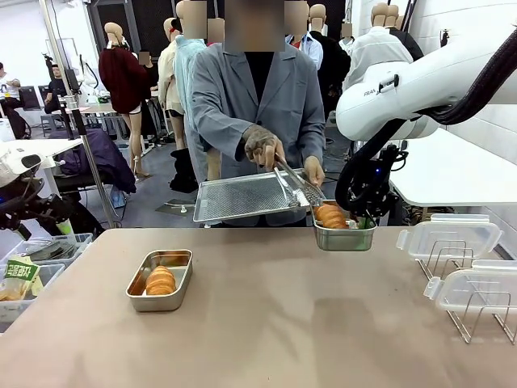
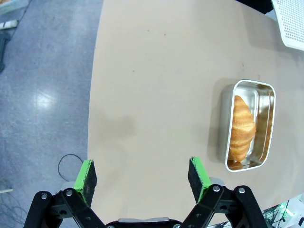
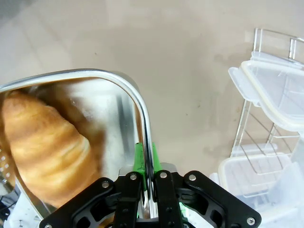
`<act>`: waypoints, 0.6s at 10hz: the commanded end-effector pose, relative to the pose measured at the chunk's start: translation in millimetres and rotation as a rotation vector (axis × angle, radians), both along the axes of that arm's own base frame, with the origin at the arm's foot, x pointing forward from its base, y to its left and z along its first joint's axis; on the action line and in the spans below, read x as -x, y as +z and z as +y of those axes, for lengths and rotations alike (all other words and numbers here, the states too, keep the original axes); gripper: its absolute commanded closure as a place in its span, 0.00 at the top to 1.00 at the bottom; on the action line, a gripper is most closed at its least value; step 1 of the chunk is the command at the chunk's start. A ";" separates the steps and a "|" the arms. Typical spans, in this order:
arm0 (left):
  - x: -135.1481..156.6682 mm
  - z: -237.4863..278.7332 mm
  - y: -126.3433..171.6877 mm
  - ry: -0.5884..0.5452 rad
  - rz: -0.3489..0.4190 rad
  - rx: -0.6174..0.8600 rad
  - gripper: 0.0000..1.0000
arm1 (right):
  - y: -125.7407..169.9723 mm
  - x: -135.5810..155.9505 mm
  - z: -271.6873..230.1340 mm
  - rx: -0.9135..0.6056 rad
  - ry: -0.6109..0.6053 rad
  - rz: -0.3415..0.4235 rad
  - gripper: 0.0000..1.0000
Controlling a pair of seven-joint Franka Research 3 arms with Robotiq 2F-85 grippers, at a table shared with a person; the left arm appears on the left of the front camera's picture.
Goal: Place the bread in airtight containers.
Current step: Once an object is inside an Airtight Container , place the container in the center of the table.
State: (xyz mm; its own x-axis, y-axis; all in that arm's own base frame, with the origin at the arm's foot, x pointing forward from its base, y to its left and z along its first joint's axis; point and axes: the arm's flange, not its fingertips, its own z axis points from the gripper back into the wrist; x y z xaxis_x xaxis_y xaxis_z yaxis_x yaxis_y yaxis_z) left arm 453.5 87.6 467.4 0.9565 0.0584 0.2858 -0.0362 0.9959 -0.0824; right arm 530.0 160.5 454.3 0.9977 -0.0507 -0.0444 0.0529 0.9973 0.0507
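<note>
Right tool [image 3: 145, 159] clenched on rim of tin [image 1: 346, 238], 1 roll [image 1: 331, 216] inside, tabletop [image 1: 283, 331] far edge, tongs [image 1: 292, 184] at roll, left tool [image 2: 142, 172] released, 2nd tin [image 1: 139, 297] with 2nd roll [image 1: 161, 280] near left edge

Glossy steel tins [image 1: 153, 305]; clear plastic lids [image 1: 448, 238]

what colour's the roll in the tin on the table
Golden-brown roll, clearest in the left wrist view.

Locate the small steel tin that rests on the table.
Front view: the small rectangular shiny steel tin sits left of centre on the tan table, holding a golden-brown ridged roll.
</note>
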 end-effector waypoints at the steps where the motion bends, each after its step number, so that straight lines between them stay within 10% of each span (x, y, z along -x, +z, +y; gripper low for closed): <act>1: 0.6 0.2 2.3 0.020 -0.003 0.004 1.00 | 2.0 4.3 -1.7 0.000 0.001 -0.008 0.00; 6: 0.6 0.2 2.3 0.020 -0.003 0.004 1.00 | 2.0 4.3 -1.7 0.000 0.001 -0.008 0.00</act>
State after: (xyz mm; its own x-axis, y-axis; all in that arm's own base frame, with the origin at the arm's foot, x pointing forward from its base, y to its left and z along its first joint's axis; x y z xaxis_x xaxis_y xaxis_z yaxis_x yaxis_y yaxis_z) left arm 453.5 87.6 467.4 0.9565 0.0584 0.2858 -0.0362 0.9959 -0.0824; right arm 530.0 160.5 454.3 0.9977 -0.0507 -0.0444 0.0530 0.9973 0.0507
